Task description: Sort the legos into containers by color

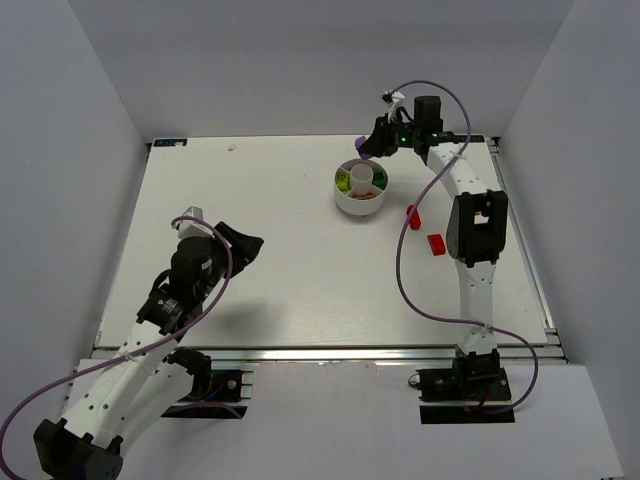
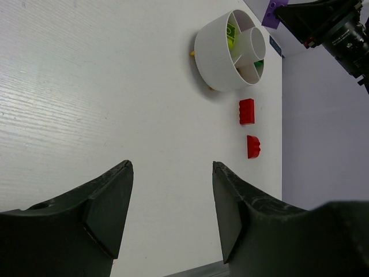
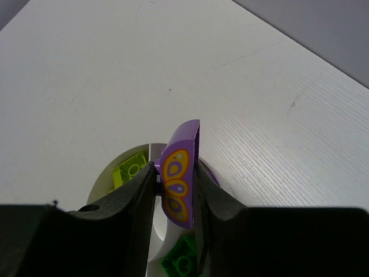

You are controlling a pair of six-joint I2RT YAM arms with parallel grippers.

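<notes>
My right gripper [image 3: 176, 179] is shut on a purple brick [image 3: 180, 173] with orange ovals and holds it above the far rim of the round white dish [image 1: 346, 202]. In the top view that gripper [image 1: 372, 148] hovers just behind the dish. The dish holds a yellow-green brick [image 3: 130, 169] and a dark green brick [image 3: 183, 261] in separate wedges. Two red bricks [image 1: 412, 216] [image 1: 435, 244] lie on the table right of the dish; they also show in the left wrist view [image 2: 246, 111] [image 2: 253, 146]. My left gripper [image 2: 172, 170] is open and empty, well left of the dish [image 2: 216, 57].
White walls enclose the table on the left, back and right. A metal rail [image 1: 320, 353] runs along the near edge. The right arm's purple cable [image 1: 402, 260] hangs over the table beside the red bricks.
</notes>
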